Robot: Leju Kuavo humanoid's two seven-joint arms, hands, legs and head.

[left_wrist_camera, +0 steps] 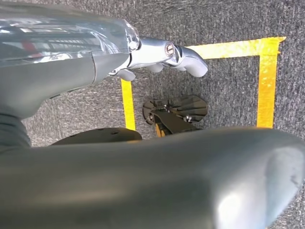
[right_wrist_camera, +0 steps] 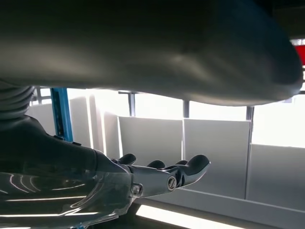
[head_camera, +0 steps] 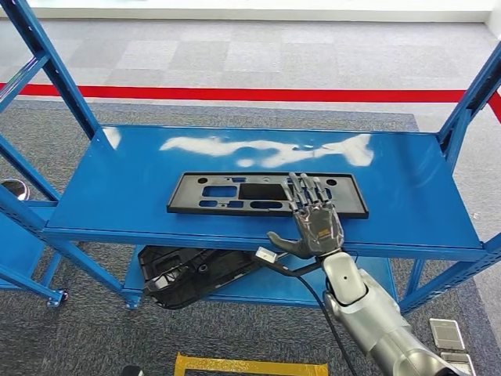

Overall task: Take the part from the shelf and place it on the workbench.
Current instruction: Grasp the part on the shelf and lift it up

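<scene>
A flat black rectangular part (head_camera: 236,193) with several cut-outs lies on the top board of the blue shelf (head_camera: 118,188). My right hand (head_camera: 313,221) is at the part's near edge, right of its middle, with fingers stretched out over it and the thumb pointing left. It grips nothing. In the right wrist view the same hand (right_wrist_camera: 154,179) has straight fingers with nothing in them. My left hand (left_wrist_camera: 158,52) hangs over the grey carpet, fingers extended and holding nothing.
Another black moulded part (head_camera: 189,276) lies on the lower shelf board. A black cable (head_camera: 290,270) runs from my right wrist. Blue uprights (head_camera: 56,70) flank the shelf. Yellow floor tape (head_camera: 248,366) lies in front, a red line (head_camera: 236,94) behind it.
</scene>
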